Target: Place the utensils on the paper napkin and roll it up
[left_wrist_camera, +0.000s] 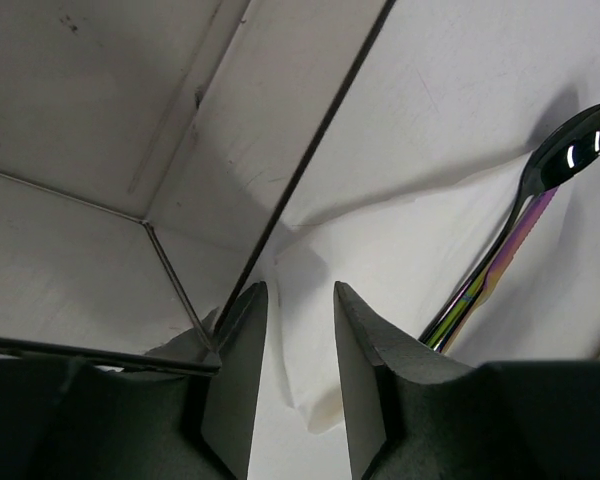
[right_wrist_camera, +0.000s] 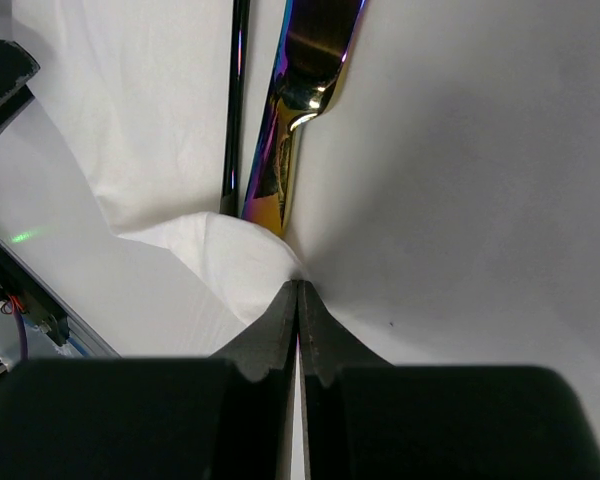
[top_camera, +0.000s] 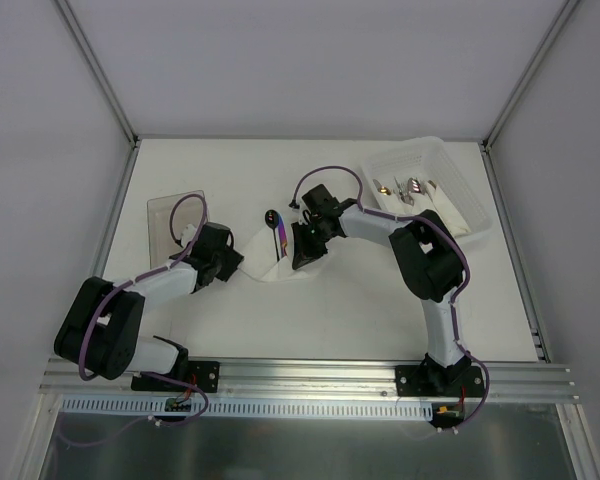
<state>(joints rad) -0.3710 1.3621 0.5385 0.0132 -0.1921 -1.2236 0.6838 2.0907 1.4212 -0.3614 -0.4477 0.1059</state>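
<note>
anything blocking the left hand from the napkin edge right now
Nothing visible. A raised edge of the paper napkin sits right between the open fingers of the left hand; the utensils lie off to one side on it, clear of the hand.

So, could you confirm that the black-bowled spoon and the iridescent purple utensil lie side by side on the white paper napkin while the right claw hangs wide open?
Not quite: the right claw is shut, pinching a raised fold of the white paper napkin, as the right wrist view shows. The rest holds.
</note>
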